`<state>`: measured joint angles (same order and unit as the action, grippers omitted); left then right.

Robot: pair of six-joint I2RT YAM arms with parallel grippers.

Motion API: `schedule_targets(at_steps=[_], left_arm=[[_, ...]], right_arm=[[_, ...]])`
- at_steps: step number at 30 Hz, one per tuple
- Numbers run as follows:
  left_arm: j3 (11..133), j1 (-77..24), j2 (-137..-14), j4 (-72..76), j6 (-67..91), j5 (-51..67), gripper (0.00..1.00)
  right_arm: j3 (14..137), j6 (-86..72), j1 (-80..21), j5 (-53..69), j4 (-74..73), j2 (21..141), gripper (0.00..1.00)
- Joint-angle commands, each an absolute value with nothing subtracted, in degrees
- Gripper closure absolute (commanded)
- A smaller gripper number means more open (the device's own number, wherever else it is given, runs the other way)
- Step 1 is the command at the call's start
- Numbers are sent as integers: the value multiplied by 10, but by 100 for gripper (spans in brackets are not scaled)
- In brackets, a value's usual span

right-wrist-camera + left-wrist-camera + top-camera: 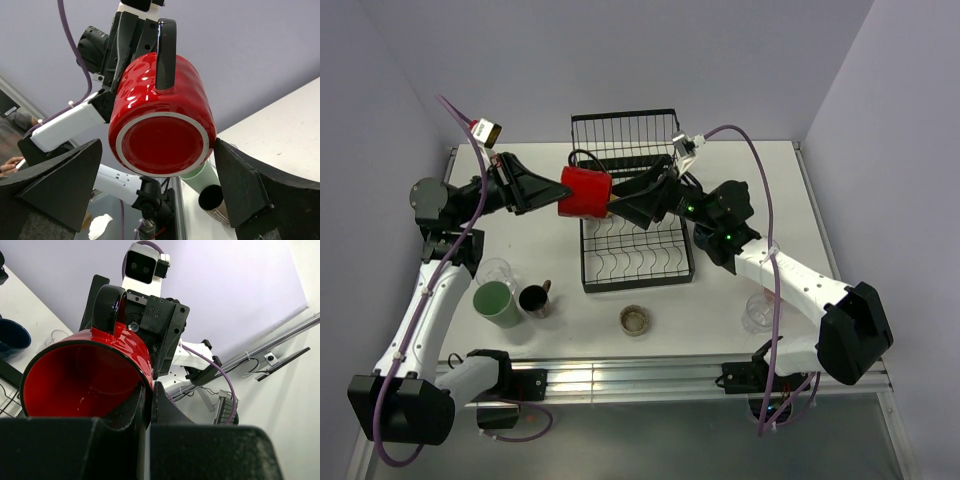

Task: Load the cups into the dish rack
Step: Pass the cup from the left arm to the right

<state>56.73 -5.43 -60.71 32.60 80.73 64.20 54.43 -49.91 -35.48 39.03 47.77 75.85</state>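
Note:
A red mug (585, 192) with a black handle hangs in the air over the left edge of the black wire dish rack (640, 252). My left gripper (552, 190) is shut on its rim, with one finger inside and one outside (148, 390). My right gripper (622, 206) is open and its fingers straddle the mug's base (159, 172) without closing on it. The right finger (245, 185) is almost at the mug's wall. A green tumbler (495, 303), a black mug (535, 298), two clear glasses (496, 270) (758, 312) and a low brownish glass (635, 320) stand on the table.
The rack's taller basket section (625, 125) is at the far end by the wall. A navy mug (12, 335) shows at the left edge of the left wrist view. The green tumbler (200, 175) and black mug (212, 197) also show under the red mug in the right wrist view.

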Motion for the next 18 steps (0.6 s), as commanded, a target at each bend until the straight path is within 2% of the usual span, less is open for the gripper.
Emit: schedule_targets(at_steps=[1, 6, 18], left_arm=[[571, -57, -602, 382, 815, 635, 100], [565, -57, -600, 390, 821, 638, 100], [560, -57, -595, 383, 816, 638, 100]], right_arm=[[574, -478, -368, 384, 479, 751, 0], [574, -449, -369, 356, 446, 744, 0], [607, -461, -392, 384, 457, 763, 0]])
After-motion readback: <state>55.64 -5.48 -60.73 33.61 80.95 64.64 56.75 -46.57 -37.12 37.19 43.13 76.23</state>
